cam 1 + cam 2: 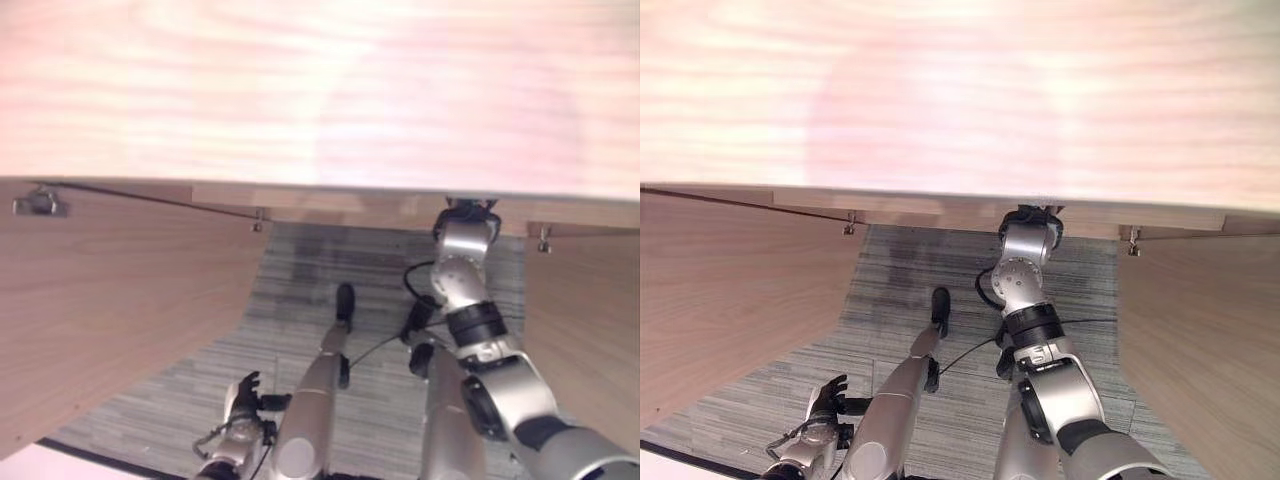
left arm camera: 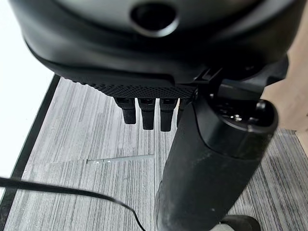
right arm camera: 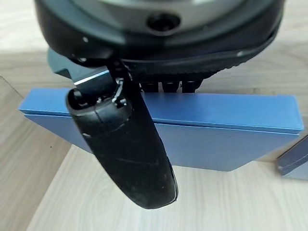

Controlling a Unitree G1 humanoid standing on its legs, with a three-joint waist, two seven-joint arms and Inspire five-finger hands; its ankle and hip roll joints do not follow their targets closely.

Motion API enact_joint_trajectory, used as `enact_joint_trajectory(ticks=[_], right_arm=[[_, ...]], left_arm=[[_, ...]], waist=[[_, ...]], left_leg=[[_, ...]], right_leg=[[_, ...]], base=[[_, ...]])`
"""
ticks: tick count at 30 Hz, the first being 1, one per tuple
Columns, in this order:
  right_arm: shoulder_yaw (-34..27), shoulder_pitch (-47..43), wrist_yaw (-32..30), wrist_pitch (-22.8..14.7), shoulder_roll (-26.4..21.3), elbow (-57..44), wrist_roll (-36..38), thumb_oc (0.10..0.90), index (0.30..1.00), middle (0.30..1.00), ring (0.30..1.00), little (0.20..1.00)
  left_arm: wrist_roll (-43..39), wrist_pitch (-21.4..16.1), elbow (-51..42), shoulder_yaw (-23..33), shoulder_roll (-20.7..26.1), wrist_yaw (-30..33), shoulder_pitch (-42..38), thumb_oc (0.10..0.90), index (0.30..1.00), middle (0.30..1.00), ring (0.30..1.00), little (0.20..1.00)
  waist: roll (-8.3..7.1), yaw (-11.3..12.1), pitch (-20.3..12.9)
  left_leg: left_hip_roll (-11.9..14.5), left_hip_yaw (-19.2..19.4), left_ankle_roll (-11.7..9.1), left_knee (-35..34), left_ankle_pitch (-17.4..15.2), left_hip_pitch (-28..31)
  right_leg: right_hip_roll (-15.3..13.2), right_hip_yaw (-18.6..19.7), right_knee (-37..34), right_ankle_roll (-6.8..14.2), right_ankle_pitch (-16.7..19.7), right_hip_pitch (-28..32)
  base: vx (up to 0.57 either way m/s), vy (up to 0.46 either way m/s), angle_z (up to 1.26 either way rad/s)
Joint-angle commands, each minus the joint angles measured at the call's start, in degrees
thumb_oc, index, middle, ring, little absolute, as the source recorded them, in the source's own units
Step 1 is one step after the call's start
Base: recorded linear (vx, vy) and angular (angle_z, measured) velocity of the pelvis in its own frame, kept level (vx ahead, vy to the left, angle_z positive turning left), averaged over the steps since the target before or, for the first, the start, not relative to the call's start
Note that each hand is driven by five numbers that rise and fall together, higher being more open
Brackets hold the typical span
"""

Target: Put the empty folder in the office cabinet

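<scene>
Grey striped carpet (image 1: 300,270) is what I see closest, beneath my left robot hand (image 1: 243,395), which hangs low beside the body with its fingers (image 2: 144,113) hanging relaxed and apart from the thumb, holding nothing.

Further up, my right arm stretches forward and its wrist disappears under the front edge of the pale wooden cabinet top (image 1: 320,90). Both cabinet doors stand swung open: the left door (image 1: 110,300) is a broad wood-grain panel, the right door (image 1: 590,320) another, and small metal hinges sit along the frame.

Inside, on the light wooden shelf (image 3: 120,202), my right robot hand (image 3: 125,139) is at the blue folder (image 3: 216,130). The thumb lies across the folder's front face while the fingers reach over its top edge behind; I cannot tell whether they clamp it. The folder is a flat, smooth rectangular slab. Another blue corner (image 3: 293,161) shows just beside it.
</scene>
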Motion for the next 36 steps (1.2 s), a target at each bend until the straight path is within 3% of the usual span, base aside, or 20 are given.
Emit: enact_joint_trajectory(ticks=[1,4,5,7,13,14,17,22,28,36], right_arm=[[1.2,-8.3,-2.6,-0.7,-1.9,-4.9,-9.7,0.800,0.900,0.900,0.900,0.900],[3.9,-9.4,-8.9,4.3,-4.0,0.3,-15.2,0.800,0.900,0.900,0.900,0.900],[3.9,-9.5,-9.3,4.5,-4.0,0.2,-15.5,0.800,0.900,0.900,0.900,0.900],[6.0,-7.9,-11.8,9.1,-4.6,2.7,-18.9,0.800,0.900,0.900,0.900,0.900],[6.4,-4.1,-12.3,11.7,-3.7,7.0,-18.4,0.800,0.900,0.900,0.900,0.900],[7.8,-0.5,-12.0,13.6,-3.2,6.5,-19.1,0.800,0.900,0.900,0.900,0.900],[8.5,1.0,-11.7,13.8,-2.8,6.2,-18.8,0.800,0.900,0.900,0.900,0.900],[12.6,8.5,-9.8,18.0,-2.3,5.9,-20.9,0.800,0.900,0.900,0.900,0.900],[13.7,10.2,-7.9,18.8,-2.6,4.5,-22.2,0.800,0.900,0.900,0.900,0.900],[14.8,12.8,-5.7,16.9,-3.5,-1.4,-23.5,0.800,0.900,0.900,0.900,0.900]], left_arm=[[1.0,1.6,2.2,-1.6,2.2,1.4,4.9,0.800,0.900,0.900,0.900,0.900],[0.3,1.6,2.1,-1.5,2.0,1.5,4.4,0.800,0.900,0.900,0.900,0.900],[0.3,1.6,2.1,-1.5,1.9,1.6,4.4,0.800,0.900,0.900,0.900,0.900],[0.5,2.1,2.4,-2.0,1.0,2.0,4.6,0.800,0.900,0.900,0.900,0.900],[1.1,2.2,1.9,-2.4,0.1,2.4,5.3,0.800,0.900,0.900,0.900,0.900],[0.8,2.3,1.3,-2.5,-0.3,2.8,5.8,0.800,0.900,0.900,0.900,0.900],[0.4,2.2,1.3,-2.4,-0.5,3.0,6.0,0.800,0.900,0.900,0.900,0.900],[-1.0,2.3,2.6,-1.7,-2.1,3.3,7.6,0.800,0.900,0.900,0.900,0.900],[-0.7,2.3,3.7,-1.2,-2.6,3.4,7.8,0.800,0.900,0.900,0.900,0.900],[1.2,2.9,5.3,0.2,-3.3,3.3,8.0,0.800,0.900,0.900,0.900,0.900]], waist=[[3.28,0.0,-2.0],[3.50,-0.1,-1.5],[3.54,-0.1,-1.5],[2.99,-0.6,-1.1],[2.58,-1.1,-1.4],[2.62,-1.5,-1.8],[2.66,-1.7,-2.0],[2.54,-2.2,-5.2],[3.36,-2.6,-6.9],[5.29,-3.7,-10.1]], left_leg=[[-0.4,1.9,-3.3,-2.4,-4.6,2.2],[-0.5,2.3,-3.1,-2.2,-4.6,2.4],[-0.5,2.3,-3.1,-2.2,-4.6,2.4],[-0.4,2.8,-2.9,-1.7,-4.8,2.3],[-0.4,3.2,-2.6,-1.0,-5.4,3.1],[-0.5,3.4,-2.4,-0.6,-5.9,4.0],[-0.6,3.6,-2.4,-0.5,-6.1,4.5],[-0.8,4.2,-1.9,0.4,-8.1,9.2],[-1.1,4.8,-1.3,2.7,-9.4,11.4],[-1.5,5.8,-1.0,4.3,-11.4,14.9]], right_leg=[[1.5,0.8,-13.5,7.8,2.3,6.0],[1.5,1.4,-12.9,7.6,2.3,5.8],[1.5,1.5,-12.8,7.6,2.3,5.8],[1.5,1.7,-12.9,7.4,2.4,5.9],[1.5,2.0,-13.3,7.3,2.8,7.1],[1.3,2.4,-13.6,7.3,2.8,8.3],[1.3,2.5,-14.0,7.3,2.9,8.9],[1.0,2.9,-16.6,7.4,3.4,15.2],[0.2,3.2,-16.9,7.2,3.8,18.3],[-0.8,4.1,-15.7,7.3,2.4,21.1]], base=[[0.00,0.019,-0.03],[-0.01,0.014,-0.02],[-0.02,0.013,-0.04],[0.00,0.000,0.00],[-0.01,0.011,-0.04],[0.00,0.000,0.00],[-0.01,0.021,-0.11],[0.02,0.016,-0.06],[0.01,0.023,-0.10],[0.02,0.030,-0.02]])
